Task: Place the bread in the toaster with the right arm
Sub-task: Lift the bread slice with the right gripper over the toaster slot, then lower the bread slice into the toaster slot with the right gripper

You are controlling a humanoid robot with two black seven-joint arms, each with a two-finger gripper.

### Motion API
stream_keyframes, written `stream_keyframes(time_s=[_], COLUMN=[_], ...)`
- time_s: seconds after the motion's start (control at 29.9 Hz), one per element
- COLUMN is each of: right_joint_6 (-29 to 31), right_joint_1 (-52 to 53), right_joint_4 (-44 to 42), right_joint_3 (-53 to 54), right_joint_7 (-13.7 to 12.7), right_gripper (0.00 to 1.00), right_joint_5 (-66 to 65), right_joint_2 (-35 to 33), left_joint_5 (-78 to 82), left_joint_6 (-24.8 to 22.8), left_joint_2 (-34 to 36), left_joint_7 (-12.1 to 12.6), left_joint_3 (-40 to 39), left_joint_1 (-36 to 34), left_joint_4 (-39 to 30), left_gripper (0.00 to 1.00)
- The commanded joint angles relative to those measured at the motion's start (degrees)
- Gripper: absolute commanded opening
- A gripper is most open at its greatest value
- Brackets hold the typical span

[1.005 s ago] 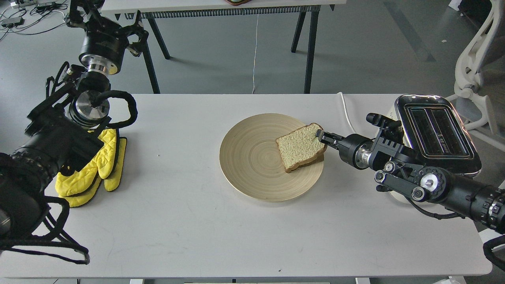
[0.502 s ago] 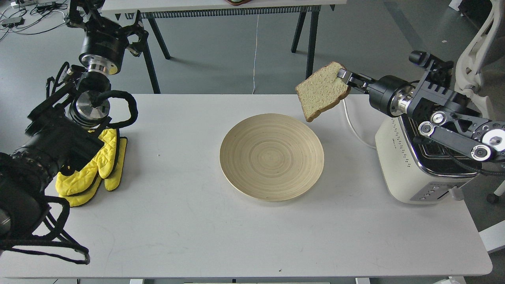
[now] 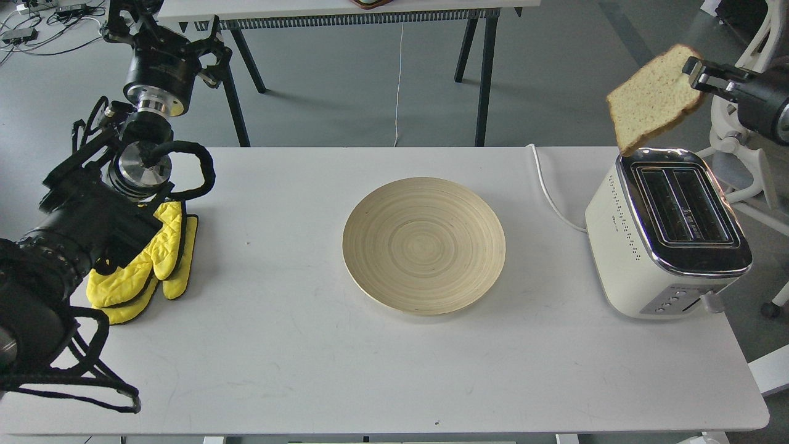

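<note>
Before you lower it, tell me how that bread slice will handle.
The bread hangs from one corner in the right hand without drooping, so it seems fairly stiff and light. Pinched only at the crust, it could tear or swing. Tilted above the toaster, it probably needs squaring with a slot.

We find no legible text. The boxy cream-white toaster [image 3: 622, 243] at the right carries small dark marks on its side and front buttons, too small to read.

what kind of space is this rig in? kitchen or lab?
Likely a lab or workshop, not a kitchen: grey concrete floor, loose cables on it, trestle-leg tables, and the toaster on a plain white work table.
</note>
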Motion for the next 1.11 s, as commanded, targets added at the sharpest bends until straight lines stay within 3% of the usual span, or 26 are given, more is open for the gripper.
stream_keyframes(time_s=[0.0, 0.4, 0.97, 1.07], right_joint_6=[0.4, 0.3, -0.2, -0.3], right_joint_1=[-1.5, -5.1, -9.3, -9.5], right_joint_4=[5.1, 11.6, 11.5, 11.4], right_joint_3=[-0.1, 0.1, 0.0, 0.0], right_joint_7=[-0.6, -0.6, -0.5, -0.4], right_gripper=[0.0, 0.0, 0.01, 0.08], right_joint_5=[-0.1, -1.9, -3.8, -4.1], right_joint_2=[-4.8, -12.1, -10.5, -10.2], left_joint_5=[0.0, 0.0, 0.0, 0.0], left_joint_6=[0.0, 0.0, 0.0, 0.0], left_joint_2=[0.0, 0.0, 0.0, 0.0], left_joint_7=[0.0, 0.0, 0.0, 0.0], left_joint_3=[0.0, 0.1, 0.0, 0.1], left_joint_1=[0.0, 0.0, 0.0, 0.0], left_joint_4=[0.0, 0.0, 0.0, 0.0], left_gripper=[1.0, 1.0, 1.0, 1.0])
